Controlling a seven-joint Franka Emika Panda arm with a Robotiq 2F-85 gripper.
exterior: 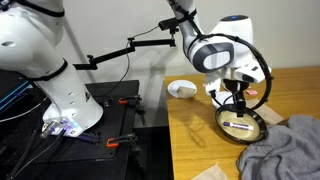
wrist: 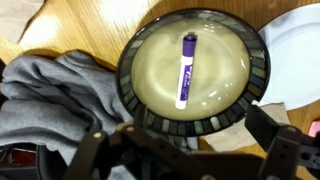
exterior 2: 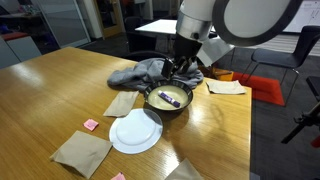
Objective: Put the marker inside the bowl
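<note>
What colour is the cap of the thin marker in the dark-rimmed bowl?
Purple; marker cap shows best in the wrist view.

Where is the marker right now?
In the wrist view, the marker lies flat near the middle of the bowl; the grey cloth is at picture left, the white plate at picture right.

I count one marker [wrist: 187,70], one dark-rimmed bowl [wrist: 127,70] and one white plate [exterior 2: 135,131]. I also see one grey cloth [exterior 2: 140,72]. In an exterior view I make out four brown paper napkins [exterior 2: 82,152] and two small pink scraps [exterior 2: 91,124].
</note>
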